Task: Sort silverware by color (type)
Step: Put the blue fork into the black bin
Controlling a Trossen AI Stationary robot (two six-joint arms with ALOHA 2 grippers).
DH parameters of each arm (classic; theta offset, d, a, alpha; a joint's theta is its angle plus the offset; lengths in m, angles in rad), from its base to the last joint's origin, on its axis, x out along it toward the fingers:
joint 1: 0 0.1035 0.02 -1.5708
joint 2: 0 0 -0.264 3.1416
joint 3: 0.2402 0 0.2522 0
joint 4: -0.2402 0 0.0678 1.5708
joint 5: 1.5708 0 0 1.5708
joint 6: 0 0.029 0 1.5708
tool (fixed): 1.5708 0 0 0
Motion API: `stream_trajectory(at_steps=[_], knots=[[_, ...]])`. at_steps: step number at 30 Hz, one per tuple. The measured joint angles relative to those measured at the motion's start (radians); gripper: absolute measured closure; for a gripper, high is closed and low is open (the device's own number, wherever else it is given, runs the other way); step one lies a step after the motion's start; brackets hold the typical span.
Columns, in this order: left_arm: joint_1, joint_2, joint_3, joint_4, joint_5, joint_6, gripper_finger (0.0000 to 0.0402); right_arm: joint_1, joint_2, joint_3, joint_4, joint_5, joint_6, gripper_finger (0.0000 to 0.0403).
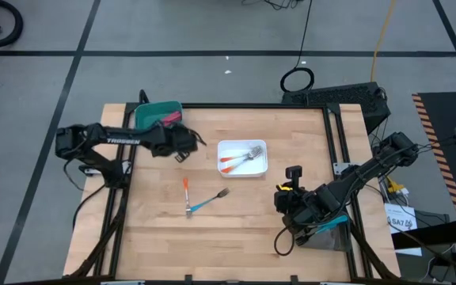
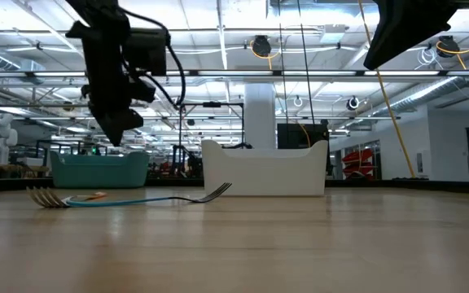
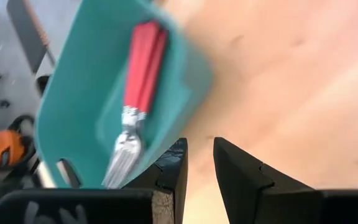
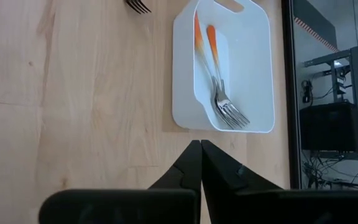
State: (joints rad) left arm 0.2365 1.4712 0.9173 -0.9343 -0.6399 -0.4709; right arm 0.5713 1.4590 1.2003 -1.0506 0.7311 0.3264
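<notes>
Two red-handled forks (image 3: 143,68) lie in the teal tray (image 1: 157,115) at the table's far left. My left gripper (image 3: 201,149) hangs open beside that tray, on its near right, with nothing between its fingers. Two orange-handled forks (image 4: 207,43) lie in the white tray (image 1: 242,158) at mid-table. An orange-handled fork (image 1: 187,190) and a blue-handled fork (image 1: 210,201) lie flat on the wood, meeting at their near ends. My right gripper (image 4: 201,146) hovers shut and empty, on the near right of the white tray.
The black frame rails (image 1: 337,142) run along the table's edges. A grey tray (image 1: 331,229) sits under my right arm at the near right. Bare wood (image 1: 236,237) spreads along the near side. Cables and equipment (image 1: 331,91) lie beyond the far right corner.
</notes>
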Motion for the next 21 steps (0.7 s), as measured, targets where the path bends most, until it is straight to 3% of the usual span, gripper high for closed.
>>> stream_trajectory(at_steps=[12, 21], knots=[[-0.346, 0.0, 0.0, 0.05, 0.027, -0.132, 0.0314, 0.0, 0.0, 0.0, 0.051, -0.002, -0.005, 0.0403], [-0.515, 0.0, 0.0, 0.229, 0.041, -0.196, 0.0314, 0.0, 0.0, -0.026, 0.053, -0.003, -0.023, 0.0403]])
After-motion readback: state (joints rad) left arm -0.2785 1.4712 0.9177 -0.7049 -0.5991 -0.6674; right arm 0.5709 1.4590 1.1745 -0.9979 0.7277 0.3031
